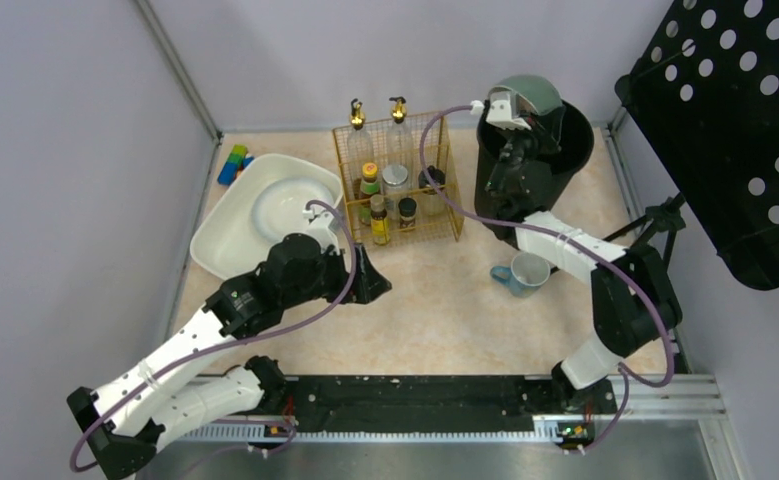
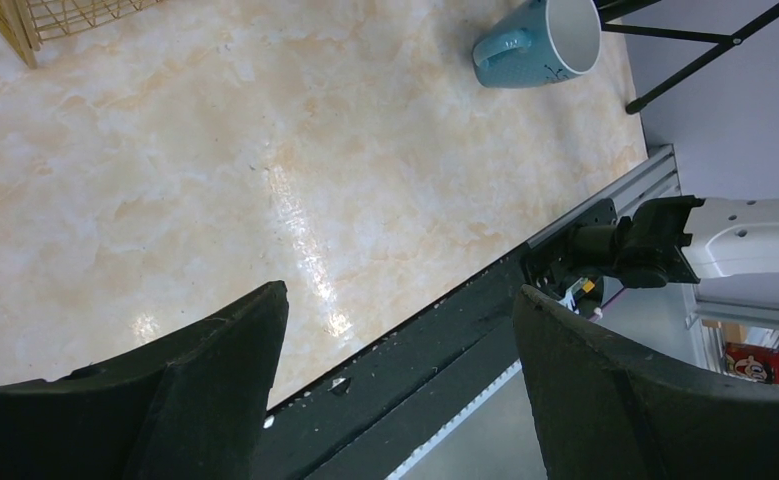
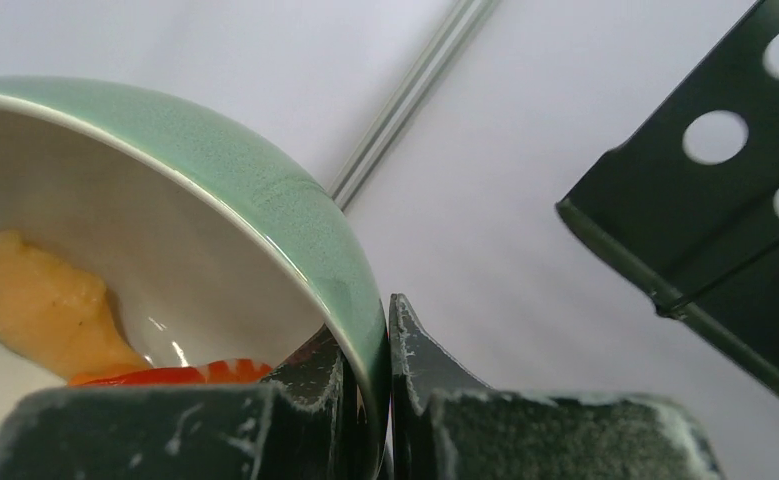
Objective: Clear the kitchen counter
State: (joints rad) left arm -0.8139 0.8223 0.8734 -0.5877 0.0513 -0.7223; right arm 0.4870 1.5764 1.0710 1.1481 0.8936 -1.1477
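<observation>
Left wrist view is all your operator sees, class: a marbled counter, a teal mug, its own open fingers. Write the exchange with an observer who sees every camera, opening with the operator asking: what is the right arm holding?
Observer: The right fingers pinch the rim of a green-glazed ceramic bowl, white inside.
Operator: Where is that bowl?
Observer: It is tilted above the round black bin at the back right.
Operator: Is the bowl empty?
Observer: No, a yellow food scrap and a red food scrap lie inside it.
</observation>
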